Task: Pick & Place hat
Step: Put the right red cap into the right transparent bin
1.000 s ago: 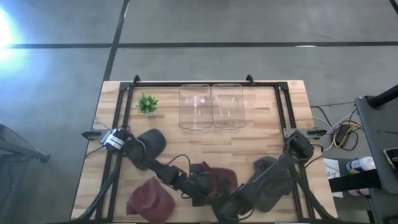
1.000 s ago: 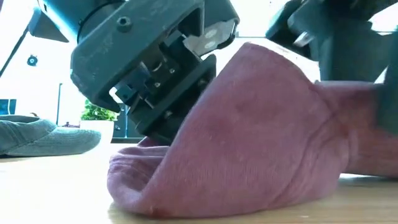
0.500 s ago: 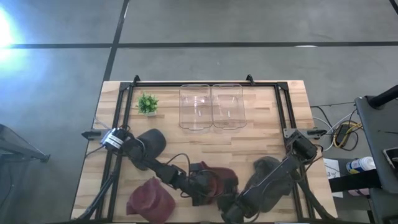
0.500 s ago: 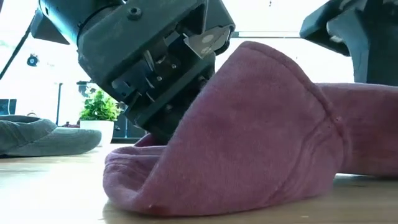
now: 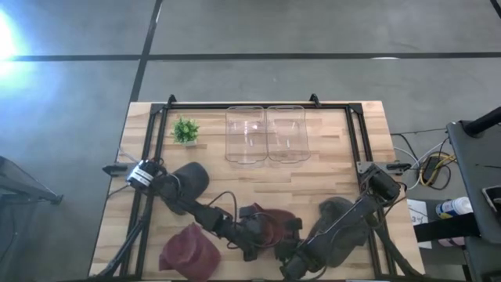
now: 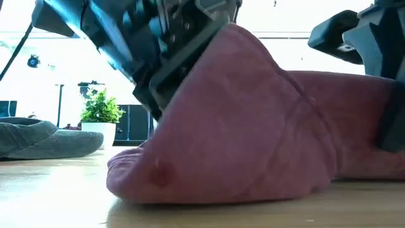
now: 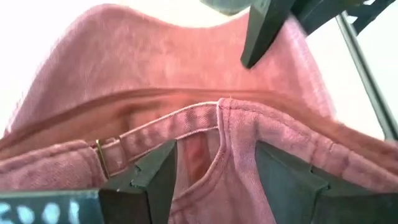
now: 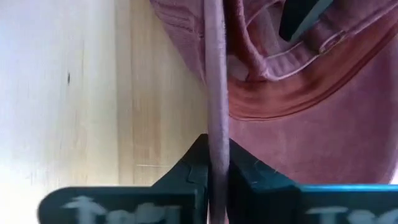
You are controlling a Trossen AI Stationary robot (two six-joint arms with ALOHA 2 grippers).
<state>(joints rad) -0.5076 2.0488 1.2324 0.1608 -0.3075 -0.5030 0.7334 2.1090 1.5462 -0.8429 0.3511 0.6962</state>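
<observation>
A faded pink hat [image 5: 275,223] lies near the table's front edge, between my two grippers. In the low view the hat [image 6: 253,126] rests on its lower edge with the crown raised. My left gripper [image 5: 254,235] is open at the hat's left side. Its wrist view shows the gripper [image 7: 214,180] at the hat's back opening, by the strap and buckle. My right gripper [image 5: 293,249] comes from the near right and is shut on the hat. My left gripper's open fingers straddle the hat's rear band [image 7: 186,121] where the seam meets it, slanting down from the table's left. Cloth lies against the inner side of one finger [image 7: 286,180]. Whether they carry the hat I cannot tell. My right gripper pinches the hat's brim edge [image 8: 217,124] between its two fingers, coming steeply from above. The brim runs edge-on out from between the fingers, along them. The rest of the hat lies beyond on the wood.
A darker maroon hat [image 5: 190,251] lies at the near left. One grey hat [image 5: 337,211] sits under my right arm and another [image 5: 192,178] by my left arm. Two clear containers [image 5: 266,135] and a small plant [image 5: 185,130] stand at the back, inside a black frame [image 5: 160,141].
In the low view my left gripper has risen and rolled a little. The hat's side at that gripper has lifted, so the crown stands higher while the lower edge stays on the table. My right gripper has edged toward the hat.
</observation>
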